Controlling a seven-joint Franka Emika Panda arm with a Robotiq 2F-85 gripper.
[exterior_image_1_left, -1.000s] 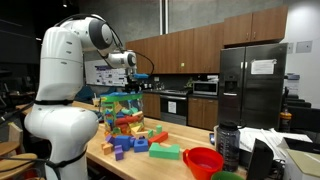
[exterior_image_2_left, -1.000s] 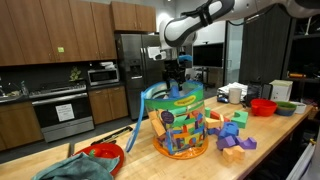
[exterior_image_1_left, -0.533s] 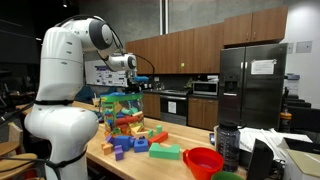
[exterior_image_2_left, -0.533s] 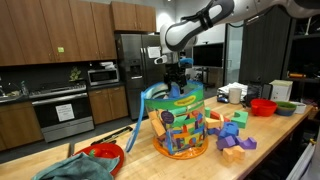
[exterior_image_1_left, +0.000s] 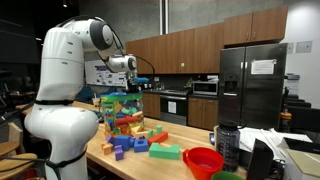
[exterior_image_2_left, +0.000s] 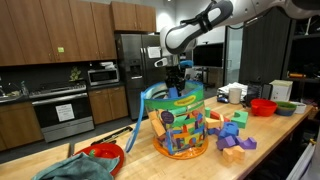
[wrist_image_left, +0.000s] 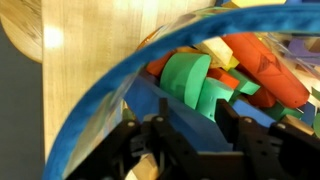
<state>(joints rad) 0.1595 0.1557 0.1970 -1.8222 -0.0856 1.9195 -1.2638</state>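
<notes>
One gripper (exterior_image_2_left: 176, 80) hovers; it stands about half open. Just below it runs the blue rim (wrist_image_left: 95, 105) of the bin (exterior_image_2_left: 180, 128), a green block (wrist_image_left: 188, 80) just inside. The bin sits on the tabletop (exterior_image_2_left: 285, 125).

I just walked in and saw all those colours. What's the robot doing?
A white robot arm holds its claw just above a clear tub packed with coloured blocks, right at the blue rim. Whether the claw grips anything can't be told. Some loose blocks lie on the wooden counter beside the tub.
</notes>
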